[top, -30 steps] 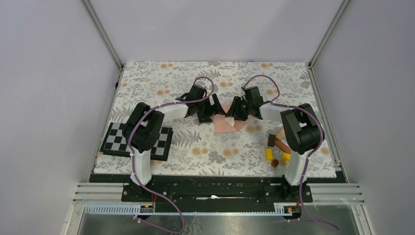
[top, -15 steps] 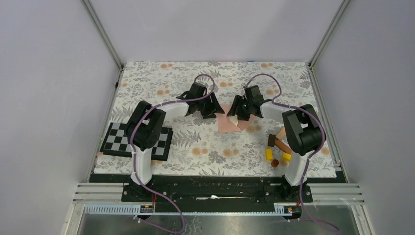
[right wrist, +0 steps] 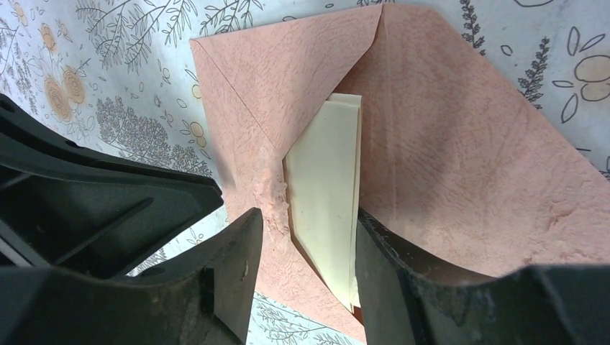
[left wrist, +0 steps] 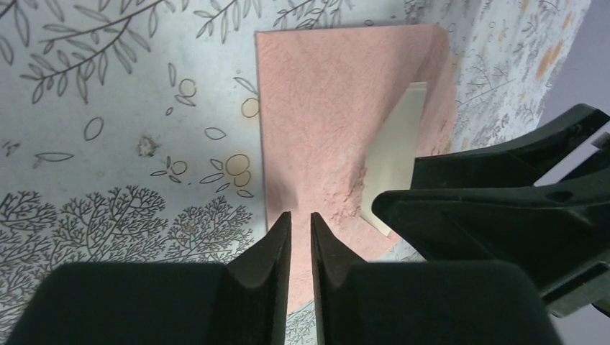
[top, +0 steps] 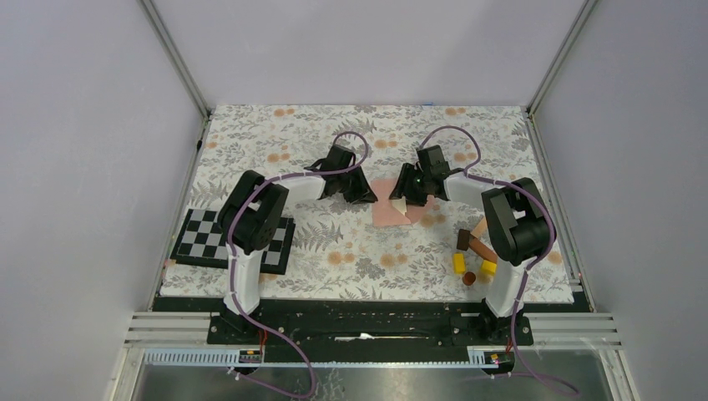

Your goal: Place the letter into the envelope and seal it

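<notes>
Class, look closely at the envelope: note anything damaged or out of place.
The envelope has a crumpled, roughened patch at its pocket edge, beside the cream letter, which sits only partly inside.

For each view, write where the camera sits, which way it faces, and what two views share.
Top external: above, behind the bases, looking down at the table; left arm and right arm show.
Left wrist: on the left arm, looking past the left gripper at the envelope.
Right wrist: on the right arm, past the right gripper at the letter.
Shared: both wrist views show envelope and letter.
</notes>
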Robot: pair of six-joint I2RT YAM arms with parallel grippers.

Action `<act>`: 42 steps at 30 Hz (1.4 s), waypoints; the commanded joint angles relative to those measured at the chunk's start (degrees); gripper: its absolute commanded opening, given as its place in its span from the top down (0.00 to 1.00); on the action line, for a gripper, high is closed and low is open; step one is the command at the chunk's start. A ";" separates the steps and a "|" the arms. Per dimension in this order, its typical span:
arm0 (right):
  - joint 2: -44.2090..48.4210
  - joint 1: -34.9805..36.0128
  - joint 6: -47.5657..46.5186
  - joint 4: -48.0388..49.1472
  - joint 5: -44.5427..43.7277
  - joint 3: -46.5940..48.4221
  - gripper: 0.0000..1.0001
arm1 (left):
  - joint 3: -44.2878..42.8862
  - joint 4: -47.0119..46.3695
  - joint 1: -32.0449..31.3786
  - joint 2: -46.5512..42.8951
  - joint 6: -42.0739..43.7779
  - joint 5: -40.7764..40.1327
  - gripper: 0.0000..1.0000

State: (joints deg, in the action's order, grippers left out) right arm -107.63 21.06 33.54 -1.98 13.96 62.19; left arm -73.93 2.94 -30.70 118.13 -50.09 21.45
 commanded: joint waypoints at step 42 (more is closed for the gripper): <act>-2.34 0.82 0.29 -4.67 -3.20 4.09 0.72 | -2.36 3.92 -0.22 3.91 1.57 -4.02 1.00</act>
State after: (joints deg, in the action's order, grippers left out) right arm -109.91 20.99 33.56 -5.41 11.99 65.21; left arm -75.40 5.93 -30.85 119.92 -49.74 19.64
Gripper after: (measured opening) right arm 0.263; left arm 0.001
